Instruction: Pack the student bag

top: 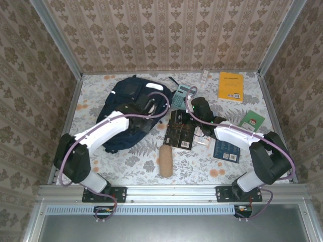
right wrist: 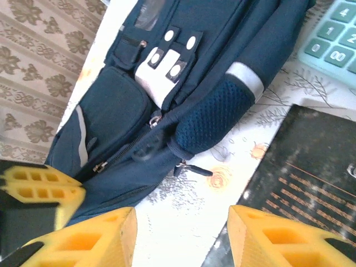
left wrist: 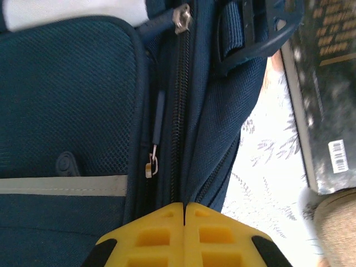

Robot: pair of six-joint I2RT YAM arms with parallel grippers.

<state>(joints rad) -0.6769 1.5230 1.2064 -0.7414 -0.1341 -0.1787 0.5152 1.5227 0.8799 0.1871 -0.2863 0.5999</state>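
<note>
left pincer against student bag

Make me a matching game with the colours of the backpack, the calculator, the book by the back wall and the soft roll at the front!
Things:
1. backpack
2. calculator
3. book by the back wall
4. soft roll

Colours:
A. yellow
B. tan
C. navy blue
D. pale teal

Pairs: 1-C, 2-D, 3-A, 4-B
</note>
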